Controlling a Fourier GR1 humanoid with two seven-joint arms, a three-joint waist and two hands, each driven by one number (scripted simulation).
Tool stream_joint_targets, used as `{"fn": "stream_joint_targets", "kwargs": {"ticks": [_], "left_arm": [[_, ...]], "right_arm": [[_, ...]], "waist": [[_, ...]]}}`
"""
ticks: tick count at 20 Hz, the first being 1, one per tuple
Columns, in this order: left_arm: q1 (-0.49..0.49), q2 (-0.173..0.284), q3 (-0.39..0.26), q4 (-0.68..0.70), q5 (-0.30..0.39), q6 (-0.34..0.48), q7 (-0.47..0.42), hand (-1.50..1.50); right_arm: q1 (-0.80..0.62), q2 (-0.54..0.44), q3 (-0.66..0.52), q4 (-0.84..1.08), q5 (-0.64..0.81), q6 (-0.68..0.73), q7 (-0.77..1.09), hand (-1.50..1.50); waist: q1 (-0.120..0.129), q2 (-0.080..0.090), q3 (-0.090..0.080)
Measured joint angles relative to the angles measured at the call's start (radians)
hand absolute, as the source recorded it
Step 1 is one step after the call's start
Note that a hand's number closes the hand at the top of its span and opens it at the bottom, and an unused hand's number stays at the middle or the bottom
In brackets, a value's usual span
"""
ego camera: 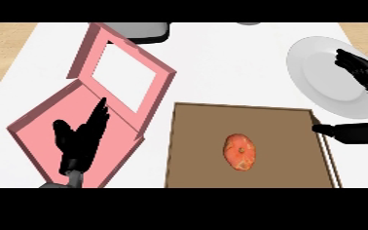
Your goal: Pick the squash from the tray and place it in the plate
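Observation:
An orange squash (241, 152) lies near the middle of the brown tray (287, 122), with nothing touching it. To the upper right stands the white plate (323, 80), with nothing on it. My right hand (352, 66) comes in from the right edge and is open: its fingers lie over the plate's right part and its thumb (346, 132) hangs by the tray's right rim. It is well to the right of the squash. My left hand (81, 141) is open at the lower left, fingers straight, over a pink box.
An open pink box (43, 112) with its framed lid (155, 85) raised fills the left side, close to the tray's left rim. A grey object (144, 30) sits at the far edge. White counter (230, 63) shows between the box, the tray and the plate.

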Motion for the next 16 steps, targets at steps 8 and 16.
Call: {"fn": "stream_joint_targets", "kwargs": {"ticks": [8,16], "left_arm": [[0.006,-0.002,0.004,-0.014,-0.007,-0.002,0.018,0.0],[0.012,-0.013,0.014,-0.014,-0.019,-0.023,0.009,0.0]], "right_arm": [[0.011,-0.149,0.132,-0.176,0.139,0.12,0.23,-1.5],[-0.018,-0.087,0.274,-0.345,0.291,0.131,0.52,-1.5]], "waist": [[0.004,0.0,-0.002],[0.01,0.002,-0.001]]}}
